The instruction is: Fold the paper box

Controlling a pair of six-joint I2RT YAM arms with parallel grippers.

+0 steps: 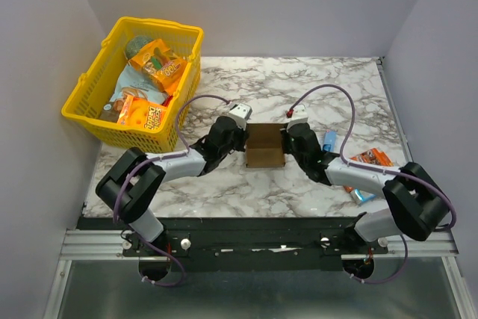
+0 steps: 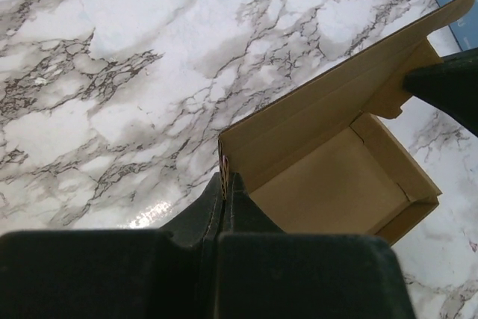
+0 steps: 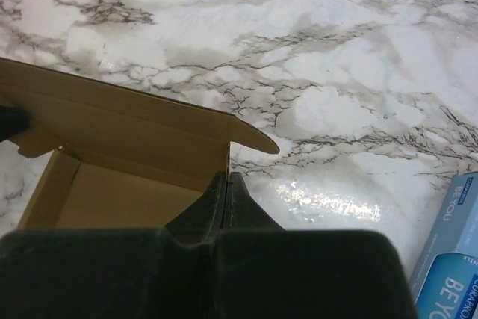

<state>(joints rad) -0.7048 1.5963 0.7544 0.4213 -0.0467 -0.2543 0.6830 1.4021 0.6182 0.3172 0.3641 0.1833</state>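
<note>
Box point(image 1: 265, 149): centre of top view, open, between both grippers.
Left gripper point(image 2: 225, 188): clamped on frame-left side flap of box's raised lid.
Right gripper point(image 3: 228, 182): clamped on frame-right side flap of raised lid.

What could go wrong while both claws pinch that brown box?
1. The left claw and right claw each pinch a small side flap of the raised lid from opposite sides. An uneven pull might tear or crumple the cardboard.
2. The long flap stands open, so it might bend the wrong way.
3. The blue packet lies close to the right claw and could get bumped.
</note>
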